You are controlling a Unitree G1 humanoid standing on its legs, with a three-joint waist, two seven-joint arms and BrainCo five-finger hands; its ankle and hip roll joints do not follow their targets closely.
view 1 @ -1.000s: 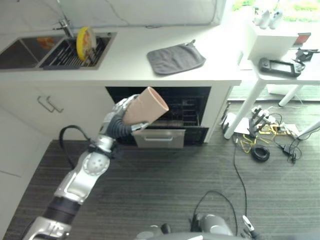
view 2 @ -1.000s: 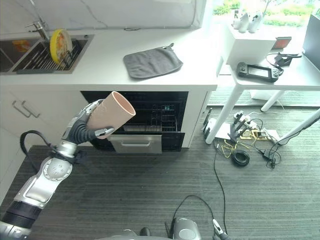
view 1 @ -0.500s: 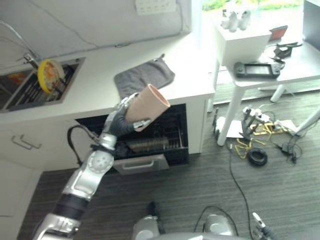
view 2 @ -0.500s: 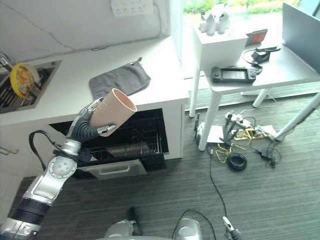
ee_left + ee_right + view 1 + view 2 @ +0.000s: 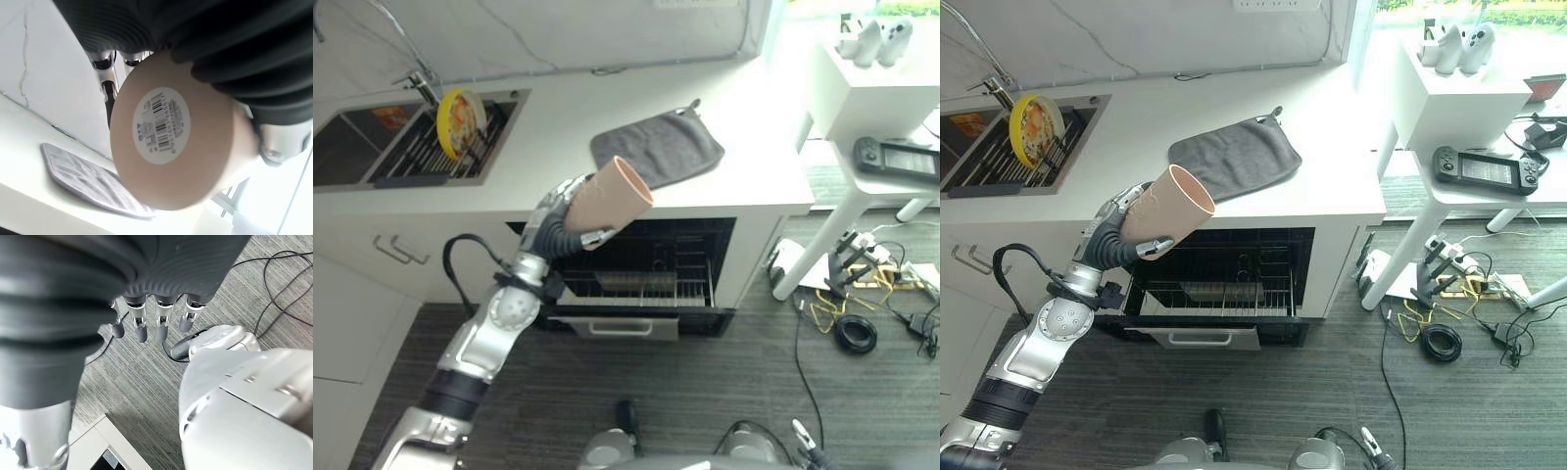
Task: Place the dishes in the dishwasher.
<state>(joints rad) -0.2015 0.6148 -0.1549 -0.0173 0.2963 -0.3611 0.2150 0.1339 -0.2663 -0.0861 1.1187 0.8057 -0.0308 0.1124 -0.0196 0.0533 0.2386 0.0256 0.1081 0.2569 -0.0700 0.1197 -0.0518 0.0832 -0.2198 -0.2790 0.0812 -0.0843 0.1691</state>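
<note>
My left hand (image 5: 555, 211) is shut on a beige cup (image 5: 613, 193), held tilted with its open mouth pointing up and right. The cup (image 5: 1167, 204) hangs in front of the counter edge, above the left part of the open dishwasher (image 5: 705, 257). Its wire rack (image 5: 636, 285) stands pulled out over the floor. In the left wrist view the cup's base (image 5: 171, 139) carries a white label. A yellow plate (image 5: 459, 109) stands upright in the sink rack at the back left. My right hand (image 5: 146, 323) hangs over the floor with its fingers straight, holding nothing.
A grey cloth (image 5: 656, 149) lies on the white counter (image 5: 548, 147) above the dishwasher. To the right stands a white side table (image 5: 886, 181) with a game controller (image 5: 896, 157) on it. Cables and a power strip (image 5: 857, 284) lie on the floor beneath it.
The whole picture has swung, so the camera moved. The cup stays in my left hand and now sits against the counter edge rather than in front of the dishwasher opening.
</note>
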